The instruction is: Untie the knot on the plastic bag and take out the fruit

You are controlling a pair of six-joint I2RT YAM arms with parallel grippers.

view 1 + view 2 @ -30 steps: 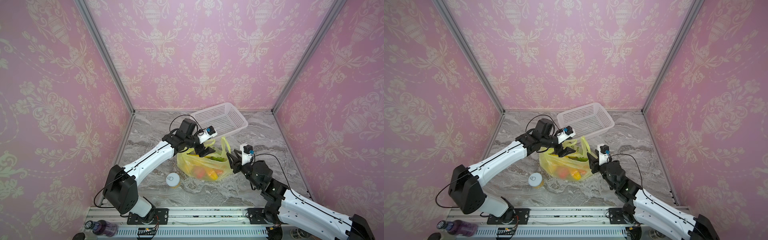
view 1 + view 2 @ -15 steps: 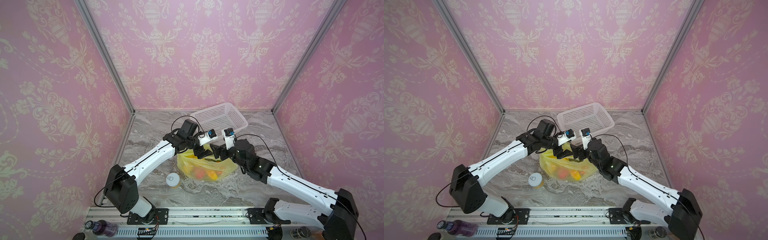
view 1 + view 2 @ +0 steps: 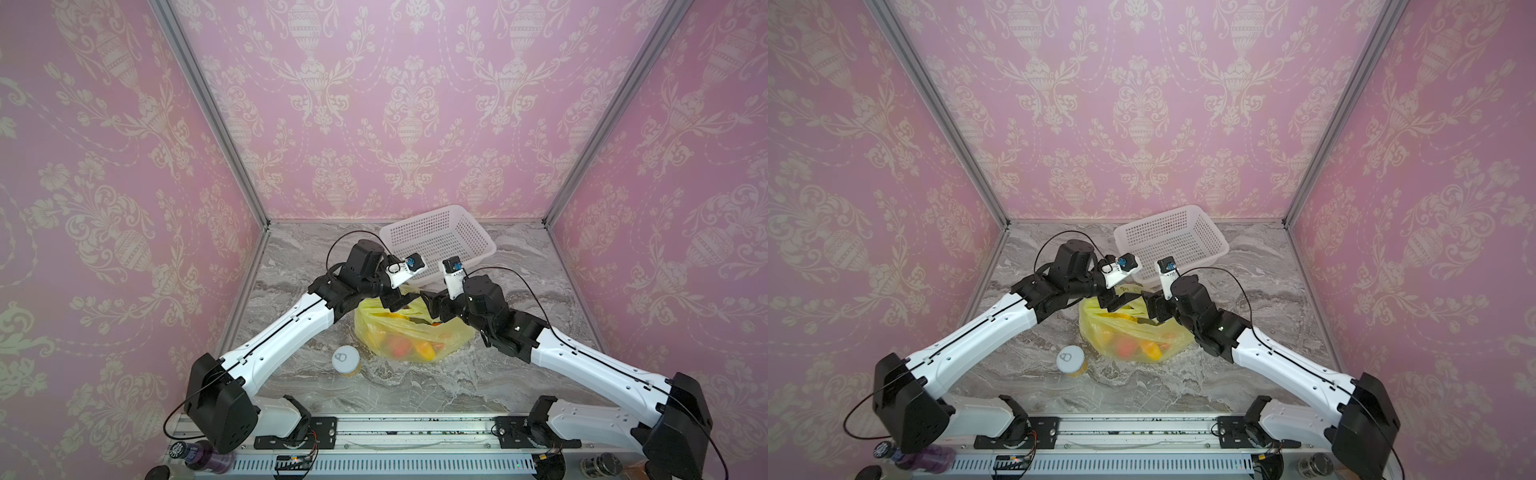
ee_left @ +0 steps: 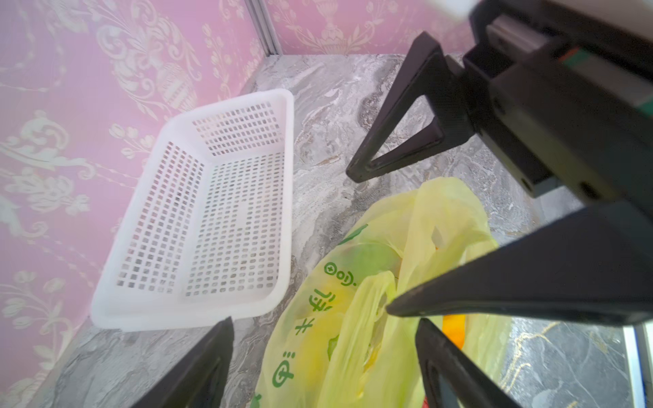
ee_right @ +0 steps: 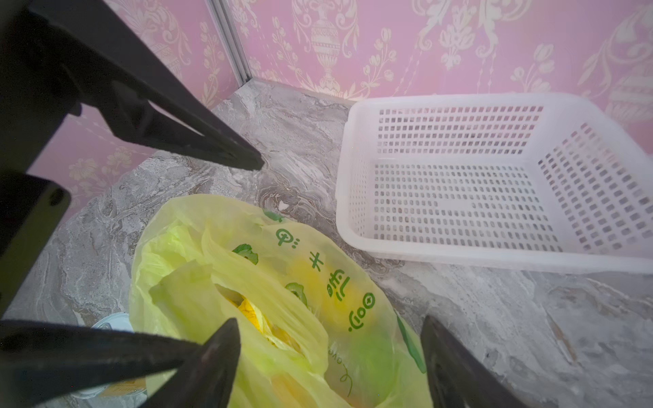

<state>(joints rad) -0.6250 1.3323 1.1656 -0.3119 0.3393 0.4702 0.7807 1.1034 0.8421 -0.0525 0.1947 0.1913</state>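
Your left end effector [image 3: 404,301] and right end effector [image 3: 429,307] are both spread wide with nothing between the fingers, tips almost meeting over the plastic bag [image 3: 409,332]. So you've got no grip on anything right now.

The bag sits on the tabletop [image 3: 415,390] just beside the white basket [image 3: 440,237], on the side facing the arm bases. Its mouth and handles are at the basket end, and the fruit [image 3: 401,347] is heaped at the end away from the basket.

What your next move hangs on: the handles lie straight below both sets of fingers, flopped roughly along a line running alongside the basket. In the left wrist view, the right arm's lower fingertip [image 4: 494,286] sits right at a handle loop [image 4: 371,300], so I'd call that arm a hair nearer.

Honestly can't make out the knot as a tight tie in either wrist view. The handles look slack to me, so it may well be loose already.
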